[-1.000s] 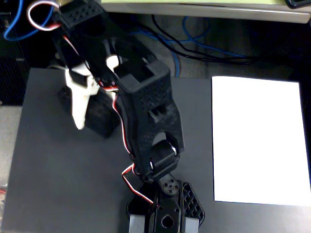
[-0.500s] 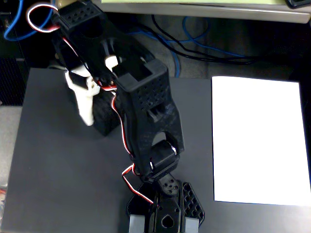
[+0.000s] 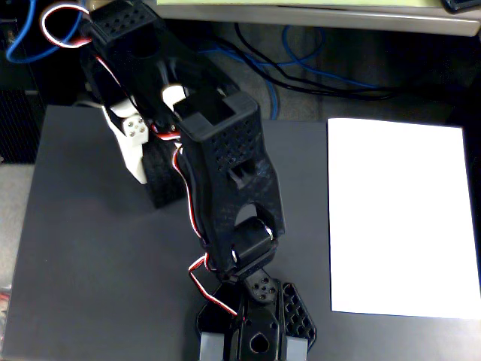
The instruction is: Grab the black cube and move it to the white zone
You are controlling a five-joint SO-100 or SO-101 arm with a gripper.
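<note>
Black plastic gripper (image 3: 254,347) sits at the bottom edge of the fixed view, fingertips cut off by the frame, so finger spread and any contents cannot be determined. No black cube is visible; it may lie under the gripper or out of frame. If foam, it is judged light, soft and compressible: grip across its short sides, lightly. White zone (image 3: 402,218) lies right, on the grey mat (image 3: 90,248).
</note>
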